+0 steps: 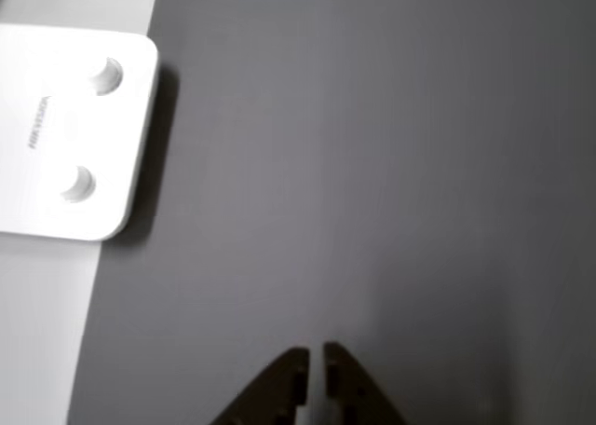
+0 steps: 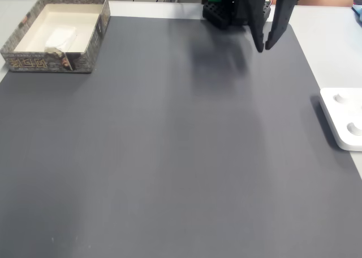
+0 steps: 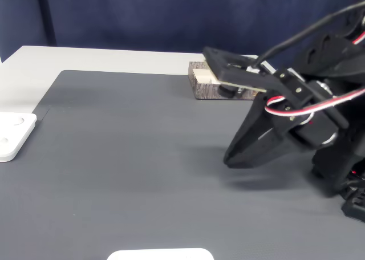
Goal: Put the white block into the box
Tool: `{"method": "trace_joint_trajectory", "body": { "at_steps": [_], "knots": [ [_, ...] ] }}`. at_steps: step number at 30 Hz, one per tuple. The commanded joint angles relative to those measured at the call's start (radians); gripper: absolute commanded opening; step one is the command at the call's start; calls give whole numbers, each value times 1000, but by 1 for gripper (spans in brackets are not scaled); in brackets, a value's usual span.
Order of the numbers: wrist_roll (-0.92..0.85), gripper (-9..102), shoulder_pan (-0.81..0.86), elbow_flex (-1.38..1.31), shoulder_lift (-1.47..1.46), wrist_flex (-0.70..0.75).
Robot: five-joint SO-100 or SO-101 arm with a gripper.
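Note:
The white block (image 2: 61, 38) lies inside the box (image 2: 51, 63), at the mat's far left corner in a fixed view. The other fixed view catches a corner of the box (image 3: 205, 90), the rest hidden behind the arm. My gripper (image 2: 264, 46) hangs above the mat's far right part, well away from the box, its dark fingers together with nothing between them. In the other view the two fingertips (image 1: 314, 355) enter from the bottom edge with only a thin slit between them, over bare grey mat. From the side my gripper (image 3: 229, 159) points down and left, above the mat.
A glossy white rounded device (image 2: 345, 119) (image 1: 65, 131) (image 3: 11, 134) lies at the mat's edge. A flat white panel (image 3: 159, 254) shows at the near edge. The grey mat (image 2: 169, 156) covers most of the table. The arm's base (image 2: 218, 9) stands at the far side.

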Motion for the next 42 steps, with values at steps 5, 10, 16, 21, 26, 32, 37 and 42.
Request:
{"method": "trace_joint_trajectory", "body": {
  "at_steps": [5,10,16,21,26,32,37,42],
  "knots": [
    [5,-2,18,101,172,-23],
    [-3,-2,20,150,235,-25],
    [-5,-2,25,184,256,-31],
    [0,-2,28,184,256,-18],
    [-41,-2,31,184,256,87],
    [-80,-2,38,184,256,183],
    [-78,-2,40,184,256,183],
    [-78,-2,41,184,258,183]
  ]
}}
